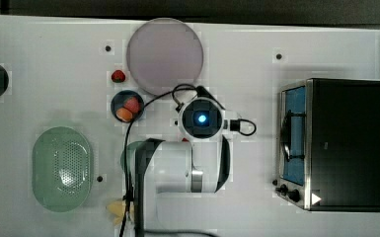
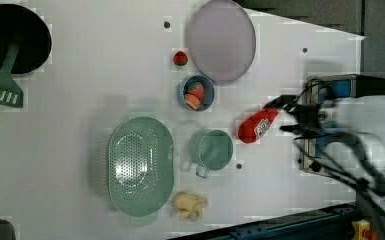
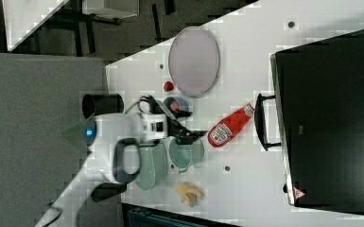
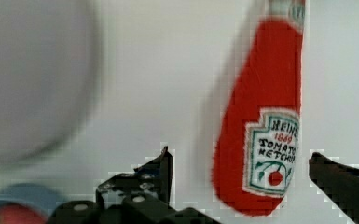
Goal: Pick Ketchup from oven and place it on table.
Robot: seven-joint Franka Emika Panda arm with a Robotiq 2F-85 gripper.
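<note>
A white table (image 2: 105,75) is shown with a red ketchup (image 2: 257,126) bottle lying flat on it, label up, in the open space between a green cup (image 2: 214,149) and a black toaster oven (image 3: 331,118). In the right view, the bottle's cap end is seen close to the oven's dark handle (image 3: 261,122), and the rounded base is turned towards the cup. The bottle is out of the oven and is resting freely on the tabletop.

The gripper (image 4: 240,179) is seen spread wide in the wrist view, with one dark finger (image 4: 156,172) set to each side of the bottle's base and nothing pinched between them. No contact with the bottle can be made out.

The bottle is judged to be light and soft-walled, likely to give under a firm squeeze, and its rounded fabric sides are unlikely to be slippery. If it had to be taken again, the broad labelled belly would best be gripped across its width, not the thin neck, with moderate pressure.

A lilac plate (image 1: 165,55), a green colander (image 2: 140,165) and a small bowl of fruit (image 2: 198,93) are also laid on the table.
</note>
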